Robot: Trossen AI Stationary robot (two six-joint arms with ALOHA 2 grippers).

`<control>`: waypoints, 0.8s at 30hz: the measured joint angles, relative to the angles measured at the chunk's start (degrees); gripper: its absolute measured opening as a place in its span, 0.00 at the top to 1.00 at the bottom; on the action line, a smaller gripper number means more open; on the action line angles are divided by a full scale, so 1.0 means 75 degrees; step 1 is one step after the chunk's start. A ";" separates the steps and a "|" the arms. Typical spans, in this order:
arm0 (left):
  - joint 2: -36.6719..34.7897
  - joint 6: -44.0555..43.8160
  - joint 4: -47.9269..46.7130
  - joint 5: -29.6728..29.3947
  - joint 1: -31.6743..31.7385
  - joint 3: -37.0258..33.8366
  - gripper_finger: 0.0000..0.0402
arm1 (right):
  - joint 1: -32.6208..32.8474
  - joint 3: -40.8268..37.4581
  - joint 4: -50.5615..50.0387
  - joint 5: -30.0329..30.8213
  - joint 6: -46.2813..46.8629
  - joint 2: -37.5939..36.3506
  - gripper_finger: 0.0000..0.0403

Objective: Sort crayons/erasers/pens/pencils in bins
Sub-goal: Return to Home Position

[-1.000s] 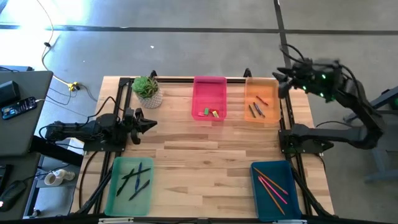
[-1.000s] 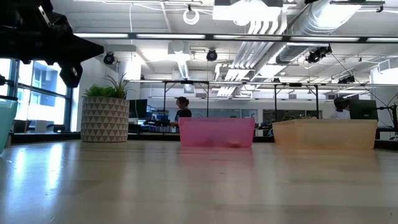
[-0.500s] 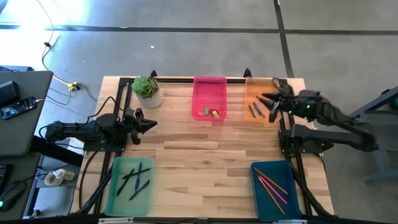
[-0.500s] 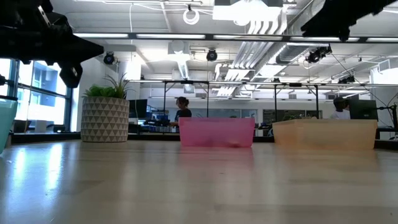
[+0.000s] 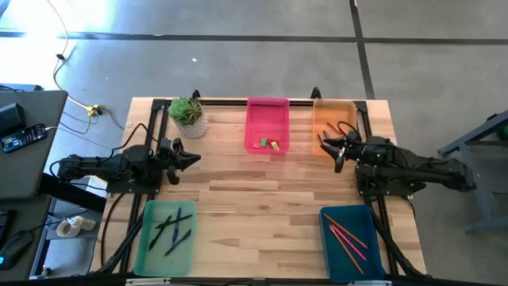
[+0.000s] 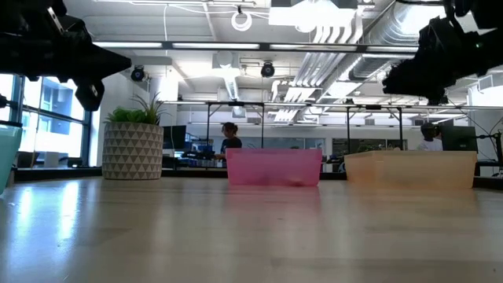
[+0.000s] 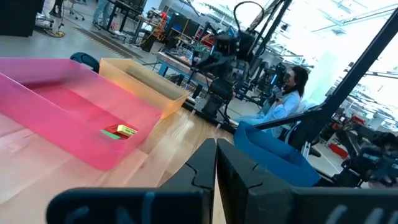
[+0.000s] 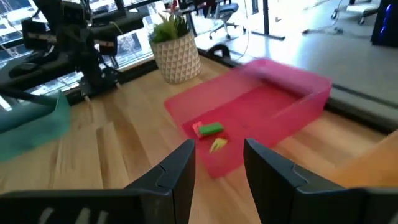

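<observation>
Pink bin (image 5: 267, 123) served as landmark. My right tool (image 5: 336, 150), jaws apart and empty, had swung down from high beyond the orange bin (image 5: 334, 127) to hover well above the table at that bin's near edge; my left tool (image 5: 189, 159), jaws together, waited left of the pink bin. With every item binned, sorting looked complete. The wrist views showed the erasers (image 8: 208, 129) most clearly; only the high view showed pens (image 5: 171, 227) and pencils (image 5: 348, 236).
</observation>
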 joint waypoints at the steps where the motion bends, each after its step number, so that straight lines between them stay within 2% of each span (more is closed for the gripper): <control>1: 0.0000 0.0000 0.0000 -0.0003 0.0000 0.0000 0.99 | 0.0040 -0.0142 -0.0006 -0.0003 0.0108 -0.0101 0.68; 11: 0.0000 0.0000 0.0000 -0.0003 0.0000 0.0000 0.99 | 0.0483 -0.1227 0.0256 0.0026 0.0623 -0.1011 0.68; 24: 0.0003 0.0000 -0.0001 -0.0006 0.0000 0.0003 0.99 | 0.0645 -0.1252 0.0358 0.0370 0.0439 -0.1042 0.68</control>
